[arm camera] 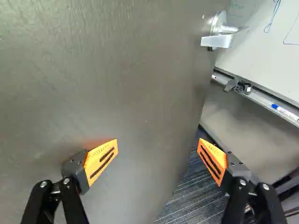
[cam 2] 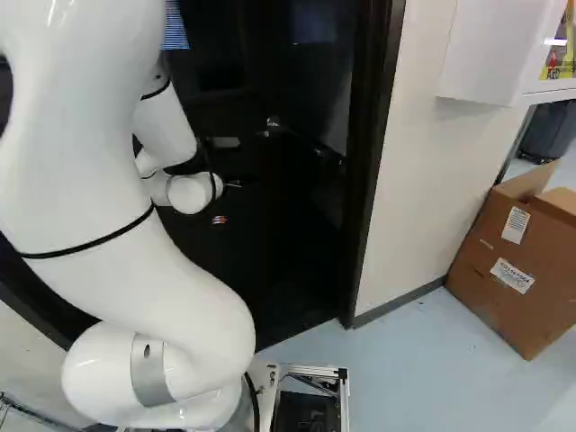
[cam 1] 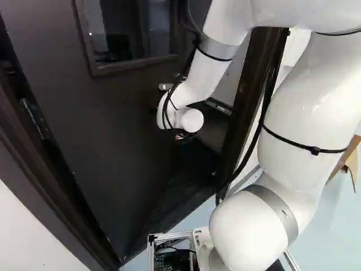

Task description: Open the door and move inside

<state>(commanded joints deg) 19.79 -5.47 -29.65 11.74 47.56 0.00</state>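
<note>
The door (cam 1: 113,141) stands ajar ahead of the wide-spread, empty pincer (arm camera: 158,142), probably heavy and rigid but free-swinging, best pushed near its handle (arm camera: 218,41) edge.

The white arm (cam 1: 307,107) is standing bent and is reaching ahead with its wrist (cam 1: 192,119). The black gripper (cam 1: 185,136) is opening wide its two fingers; their orange pads (arm camera: 101,160) are standing well apart.
</note>
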